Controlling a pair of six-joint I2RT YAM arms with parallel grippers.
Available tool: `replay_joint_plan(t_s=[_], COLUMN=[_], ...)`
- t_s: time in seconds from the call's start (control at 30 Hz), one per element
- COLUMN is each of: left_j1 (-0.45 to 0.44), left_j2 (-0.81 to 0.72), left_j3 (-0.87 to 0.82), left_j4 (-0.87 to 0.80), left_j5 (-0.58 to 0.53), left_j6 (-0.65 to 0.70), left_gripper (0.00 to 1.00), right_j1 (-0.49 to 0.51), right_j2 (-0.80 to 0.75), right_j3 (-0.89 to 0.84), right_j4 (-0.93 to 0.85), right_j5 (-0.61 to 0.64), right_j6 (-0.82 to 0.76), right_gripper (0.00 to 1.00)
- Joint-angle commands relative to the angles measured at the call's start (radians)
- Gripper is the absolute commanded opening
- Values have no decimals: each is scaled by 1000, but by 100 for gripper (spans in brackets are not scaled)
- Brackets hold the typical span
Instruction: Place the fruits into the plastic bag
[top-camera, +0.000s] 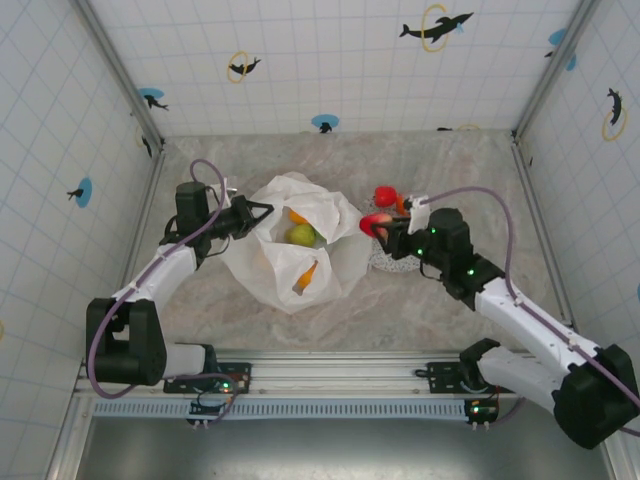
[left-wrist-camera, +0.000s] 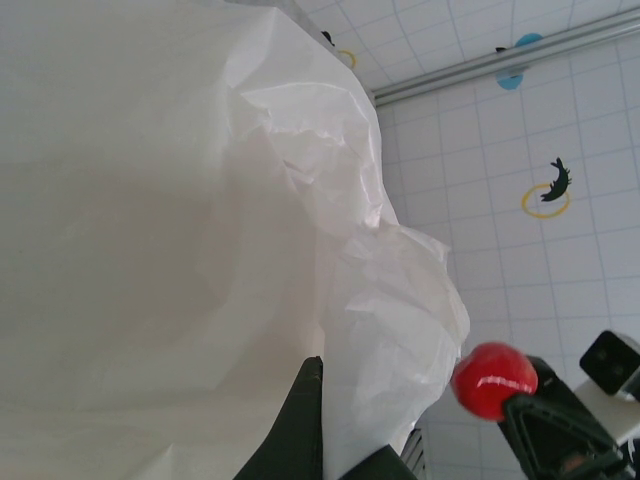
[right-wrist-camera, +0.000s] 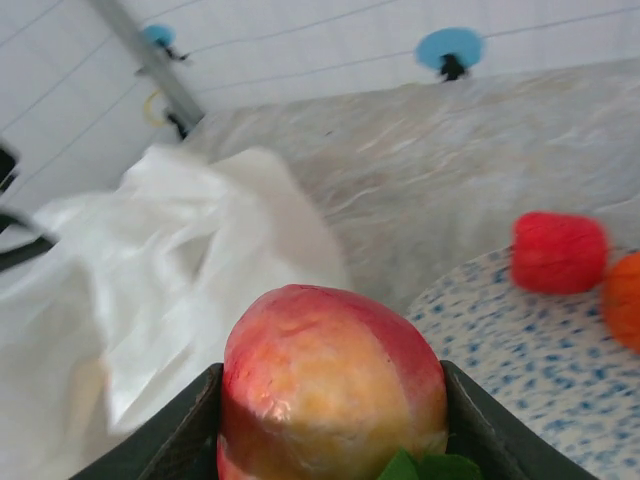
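Nearest us, left of the table's (top-camera: 450, 170) centre, lies the plastic bag (top-camera: 330, 270), mouth up. We judge it thin, limp and almost weightless, apt to collapse or slide, so the rim is the place to hold it. The left gripper (top-camera: 262, 211) is pinched shut on that rim at the bag's left side. Inside we count three fruits: a near orange fruit (top-camera: 305, 275), a green fruit (top-camera: 302, 235) behind it, and a far orange fruit (top-camera: 298, 216) just beyond the green one.

Just right of the bag, the right gripper (top-camera: 386, 230) hangs over the speckled plate (top-camera: 385, 265), its fingers clamped on a red-and-yellow fruit (right-wrist-camera: 333, 385) across its widest part. The skin is glossy. We take it for light, hard and slippery, so a grip across the middle suits, with the release low over the mouth lest it bounce out.

Farther off, by the plate's far rim, rest one red fruit (top-camera: 385, 194) and one plate orange fruit (top-camera: 402, 205), side by side. That makes six fruits in sight, one bag, one plate.
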Motion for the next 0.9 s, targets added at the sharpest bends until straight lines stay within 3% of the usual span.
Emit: replay_joint_plan(t_s=[0.0,0.37,0.87], left_j1=[-3,-3,-3], left_j2=[-6,-8,-7], left_j3=[27,26,24], left_j4=[3,3,15], left_j5=[7,7,18], left_j6=[7,7,-4], left_gripper=[0,0,0], right_j1=[83,272,318], right_j2=[-24,214,626], right_j3=[-50,-79,100], right_j4=[0,249,666], right_j5=[50,132,233], right_j6=[-44,-55,69], right_gripper=[46,47,46])
